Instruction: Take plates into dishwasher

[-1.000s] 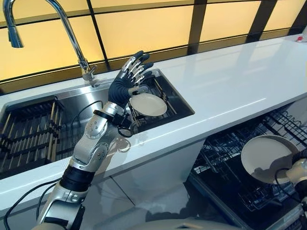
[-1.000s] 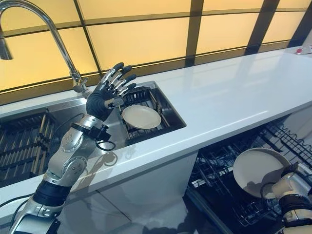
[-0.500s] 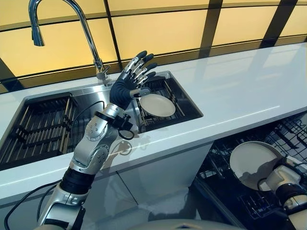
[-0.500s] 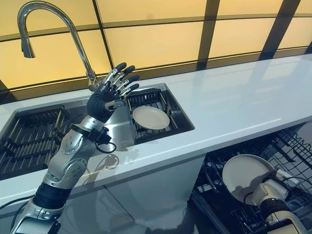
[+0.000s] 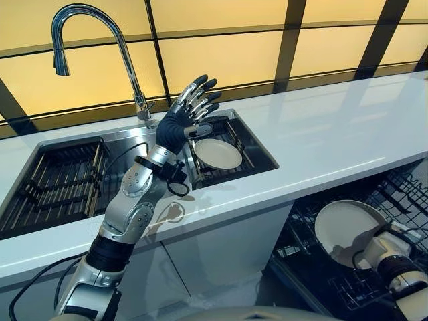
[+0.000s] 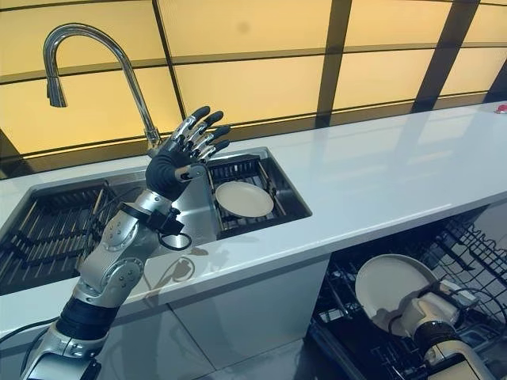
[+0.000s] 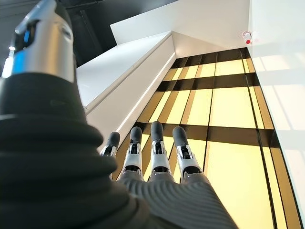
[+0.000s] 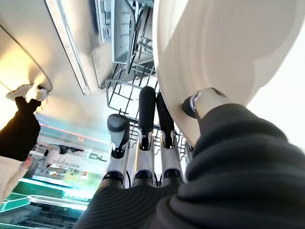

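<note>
A cream plate point(image 5: 346, 226) is pinched between the thumb and fingers of my right hand point(image 5: 382, 249), low at the right over the open dishwasher's lower rack point(image 5: 398, 188). In the right wrist view the thumb point(image 8: 202, 101) presses on the plate's point(image 8: 228, 47) face and the fingers point(image 8: 147, 109) run behind it, with rack wires past them. A second cream plate point(image 5: 217, 153) lies flat on a dark wire rack in the sink point(image 5: 120, 144). My left hand point(image 5: 177, 127) is raised just left of that plate, open, fingers spread, holding nothing.
A tall curved faucet point(image 5: 127, 53) stands behind the sink. A dark slatted rack point(image 5: 53, 184) fills the sink's left basin. The white counter point(image 5: 321, 134) runs to the right above the dishwasher. A person's dark trouser legs and white shoes show in the right wrist view.
The whole picture has shifted, so the camera moved. My right hand still holds its plate over the dishwasher rack, a little further left. My left hand stays raised and open.
</note>
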Motion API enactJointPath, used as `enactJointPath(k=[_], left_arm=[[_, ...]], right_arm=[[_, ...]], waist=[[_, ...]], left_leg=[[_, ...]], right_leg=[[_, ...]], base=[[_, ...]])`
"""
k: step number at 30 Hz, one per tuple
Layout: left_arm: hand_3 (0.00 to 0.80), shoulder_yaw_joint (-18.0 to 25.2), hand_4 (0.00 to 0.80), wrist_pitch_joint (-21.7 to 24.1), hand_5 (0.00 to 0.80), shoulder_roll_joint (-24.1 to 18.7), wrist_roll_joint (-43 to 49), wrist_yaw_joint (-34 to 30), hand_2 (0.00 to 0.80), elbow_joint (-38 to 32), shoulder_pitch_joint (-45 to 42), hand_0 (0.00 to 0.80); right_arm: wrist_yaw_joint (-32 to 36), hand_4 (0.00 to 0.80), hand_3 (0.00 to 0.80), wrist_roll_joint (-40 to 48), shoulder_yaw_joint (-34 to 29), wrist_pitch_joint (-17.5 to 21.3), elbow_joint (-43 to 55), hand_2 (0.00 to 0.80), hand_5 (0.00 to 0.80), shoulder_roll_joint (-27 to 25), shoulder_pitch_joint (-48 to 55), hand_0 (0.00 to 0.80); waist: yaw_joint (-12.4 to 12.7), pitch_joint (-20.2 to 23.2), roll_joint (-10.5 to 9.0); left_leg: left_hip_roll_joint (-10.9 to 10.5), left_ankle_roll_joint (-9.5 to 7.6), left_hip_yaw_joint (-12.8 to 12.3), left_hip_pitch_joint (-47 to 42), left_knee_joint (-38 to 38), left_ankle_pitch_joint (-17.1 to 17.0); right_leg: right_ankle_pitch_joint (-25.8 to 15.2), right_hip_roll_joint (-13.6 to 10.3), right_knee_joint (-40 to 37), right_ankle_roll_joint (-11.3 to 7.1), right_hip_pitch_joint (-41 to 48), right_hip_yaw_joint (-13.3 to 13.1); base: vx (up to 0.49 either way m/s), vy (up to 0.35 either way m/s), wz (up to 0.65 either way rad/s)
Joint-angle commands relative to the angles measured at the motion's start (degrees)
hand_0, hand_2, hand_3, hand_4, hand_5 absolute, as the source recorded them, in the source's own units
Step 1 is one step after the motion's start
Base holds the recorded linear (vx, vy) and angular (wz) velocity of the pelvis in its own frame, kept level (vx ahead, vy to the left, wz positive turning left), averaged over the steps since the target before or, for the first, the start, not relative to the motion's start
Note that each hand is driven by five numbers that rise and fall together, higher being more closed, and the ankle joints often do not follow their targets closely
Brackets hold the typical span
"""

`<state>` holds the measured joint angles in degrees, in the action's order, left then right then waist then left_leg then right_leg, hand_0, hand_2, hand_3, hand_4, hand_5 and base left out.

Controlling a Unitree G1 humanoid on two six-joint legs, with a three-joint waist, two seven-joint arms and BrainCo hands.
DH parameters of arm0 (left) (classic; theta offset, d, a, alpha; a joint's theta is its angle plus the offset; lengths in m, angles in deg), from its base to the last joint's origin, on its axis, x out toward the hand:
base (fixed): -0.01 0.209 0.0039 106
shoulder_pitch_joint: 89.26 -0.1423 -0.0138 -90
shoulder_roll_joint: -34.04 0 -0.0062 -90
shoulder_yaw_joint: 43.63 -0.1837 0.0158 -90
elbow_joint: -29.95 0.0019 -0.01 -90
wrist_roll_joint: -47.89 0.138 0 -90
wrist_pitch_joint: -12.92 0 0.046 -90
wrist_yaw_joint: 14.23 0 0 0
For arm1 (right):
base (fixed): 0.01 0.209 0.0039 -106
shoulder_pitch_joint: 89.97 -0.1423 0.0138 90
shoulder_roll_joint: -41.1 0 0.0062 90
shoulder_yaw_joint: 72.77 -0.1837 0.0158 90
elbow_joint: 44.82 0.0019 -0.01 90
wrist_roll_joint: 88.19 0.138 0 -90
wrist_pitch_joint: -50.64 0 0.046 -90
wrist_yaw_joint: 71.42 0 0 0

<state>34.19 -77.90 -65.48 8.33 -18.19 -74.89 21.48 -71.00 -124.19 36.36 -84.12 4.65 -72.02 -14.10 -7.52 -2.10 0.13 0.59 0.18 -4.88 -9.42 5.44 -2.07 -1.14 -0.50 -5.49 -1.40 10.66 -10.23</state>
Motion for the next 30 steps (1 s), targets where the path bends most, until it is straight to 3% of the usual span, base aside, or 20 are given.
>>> enactJointPath(k=[1,6,10,15,21,26,30], left_arm=[[0.000,1.50,0.000,1.96,0.000,1.12,0.25,1.41,0.000,-1.88,2.06,0.000],[0.000,1.66,0.000,2.74,0.000,1.39,1.17,2.27,0.000,-2.15,1.41,0.000],[0.000,1.86,0.000,2.86,0.000,1.49,1.18,2.17,0.000,-2.04,1.23,0.000],[0.000,2.20,0.000,2.60,0.000,0.26,0.50,2.66,0.000,-2.97,1.04,0.000],[0.000,2.17,0.000,1.54,0.000,-1.40,-1.16,3.33,0.000,-3.81,1.98,0.000],[0.000,1.80,0.000,0.95,0.000,-2.56,-2.93,3.27,0.000,-4.23,2.82,0.000],[0.000,1.45,0.000,0.80,0.000,-3.66,-4.58,2.93,0.000,-3.91,3.22,0.000]], right_arm=[[11.82,0.800,0.800,-18.99,4.60,-0.56,5.94,0.800,0.800,5.54,-2.91,0.800],[26.65,0.800,0.800,-39.87,8.15,-0.75,12.54,0.800,0.800,5.61,-2.90,0.800],[29.69,0.800,0.800,-40.85,9.54,-4.56,12.95,0.800,0.800,5.60,-2.54,0.800],[24.80,0.800,0.800,-35.05,4.71,-8.07,8.38,0.800,0.800,-0.17,-2.40,0.800],[17.78,0.800,0.800,-28.74,-0.68,-6.40,-2.28,0.800,0.800,-8.65,-5.06,0.800],[6.26,0.800,0.800,-18.96,-3.12,-4.10,-14.74,0.800,0.800,-13.28,-9.13,0.800],[-1.34,0.800,0.800,-13.03,-4.90,-2.87,-19.36,0.800,0.800,-15.68,-11.54,0.800]], waist=[[1.20,-1.67,-0.24],[0.63,-1.80,0.08],[0.61,-1.64,0.11],[0.46,-1.68,-0.32],[0.58,-1.95,-0.78],[1.56,-1.97,-0.96],[2.20,-1.78,-1.02]], left_leg=[[-1.69,-4.32,0.07,-2.05,-0.44,6.81],[-1.70,-4.34,-0.63,-1.86,-0.44,6.70],[-1.85,-4.44,-0.72,-1.79,-0.44,6.71],[-1.88,-4.45,-0.55,-1.93,-0.44,6.87],[-1.77,-4.34,-0.62,-2.19,-0.44,6.91],[-1.70,-4.19,-0.07,-2.31,-0.44,6.93],[-1.71,-4.12,0.59,-2.28,-0.44,6.71]], right_leg=[[-1.89,2.08,0.49,-1.68,-3.30,1.93],[-1.89,2.20,0.49,-1.84,-3.62,1.39],[-1.81,2.14,0.49,-1.84,-3.64,1.20],[-1.89,2.25,0.49,-1.91,-3.41,1.14],[-2.19,2.34,0.49,-1.84,-3.09,1.06],[-2.31,2.40,0.49,-1.74,-2.79,1.34],[-2.37,2.36,0.49,-1.67,-2.66,1.77]], base=[[0.000,0.000,0.00],[-0.009,0.029,-0.07],[-0.001,0.037,-0.02],[0.000,0.000,0.00],[0.000,0.000,0.00],[0.000,0.000,0.00],[0.000,0.000,0.00]])
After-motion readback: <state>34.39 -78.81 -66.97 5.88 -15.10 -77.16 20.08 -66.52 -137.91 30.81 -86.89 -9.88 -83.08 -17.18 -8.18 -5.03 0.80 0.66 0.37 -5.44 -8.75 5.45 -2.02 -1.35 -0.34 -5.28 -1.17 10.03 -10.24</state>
